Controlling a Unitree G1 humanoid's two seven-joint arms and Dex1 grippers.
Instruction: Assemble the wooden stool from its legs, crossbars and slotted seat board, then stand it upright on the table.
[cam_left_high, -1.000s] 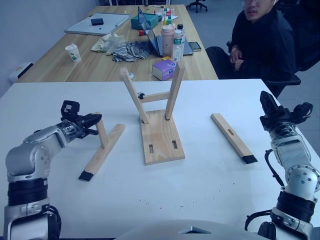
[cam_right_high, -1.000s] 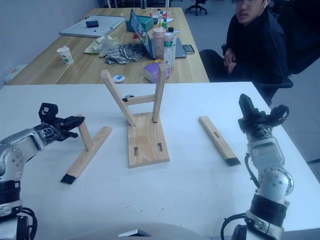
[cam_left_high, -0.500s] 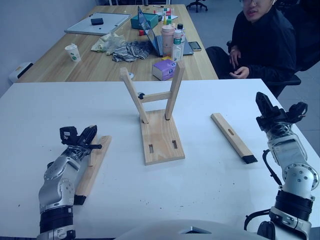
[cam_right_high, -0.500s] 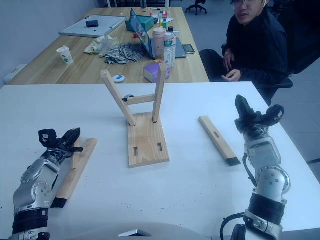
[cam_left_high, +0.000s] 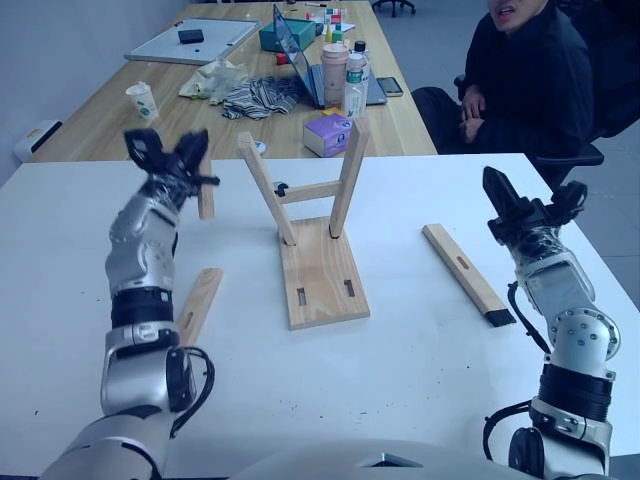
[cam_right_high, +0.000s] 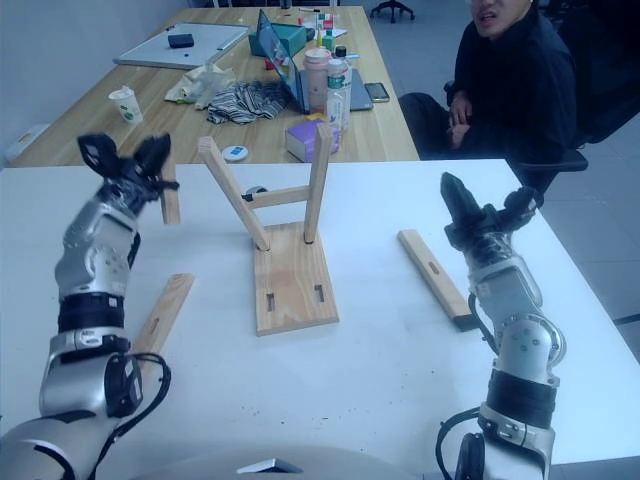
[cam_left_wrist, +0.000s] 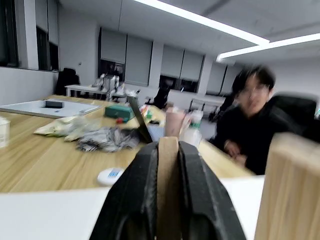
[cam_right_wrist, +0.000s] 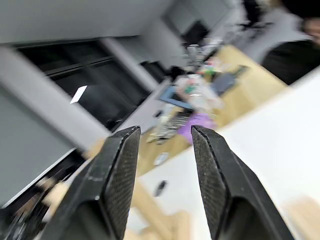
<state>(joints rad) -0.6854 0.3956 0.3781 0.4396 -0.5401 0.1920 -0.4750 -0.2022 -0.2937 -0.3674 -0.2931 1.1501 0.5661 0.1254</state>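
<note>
1 crossbar (cam_left_high: 206, 197) sits pinched inside the left gripper (cam_left_wrist: 168, 150), held aloft.

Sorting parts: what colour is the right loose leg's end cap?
Black cap on pale wooden leg; left eye view.

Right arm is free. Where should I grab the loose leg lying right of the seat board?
Probably from above, near mid-length: the leg lies flat and diagonal, so turn the right gripper until its open jaws straddle the narrow width, clear of the dark foot end.

Leg (cam_left_high: 467, 272) right of seat board (cam_left_high: 325, 285)
</note>
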